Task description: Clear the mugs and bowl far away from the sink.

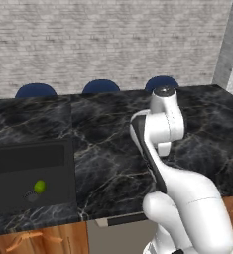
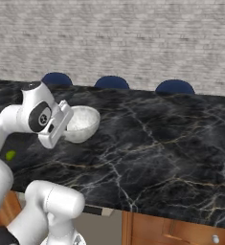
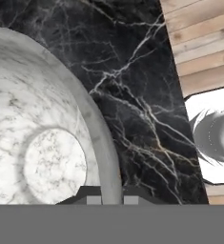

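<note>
The round, shallow white bowl with grey stone-like speckling sits at the level of the black marble surface, out from the wall, with the white arm's hand right against its near side. In the hand view the claw straddles the bowl's rim: one dark fingertip lies inside the bowl and the other just outside, with the rim running between them. The claw is closed on that rim, pinching it.

The step in hand looks like the carrying of the bowl: it is gripped, and it now has to go well away from the black sink basin. Whether the bowl is lifted off the surface or resting on it cannot be told. The next move calls for a steady grip on one thin edge, since a shallow bowl held by its rim may tip or swing, and for a path across the bare stretch of marble to the right, away from the basin.

The left base view shows the sink with a small green ball near its drain, which gives the sense of how near the sink is; there the arm's own body covers the bowl. The right base view shows the bowl and the long free run of surface. The hand view alone shows how the rim sits between the fingertips. No mugs can be made out.
</note>
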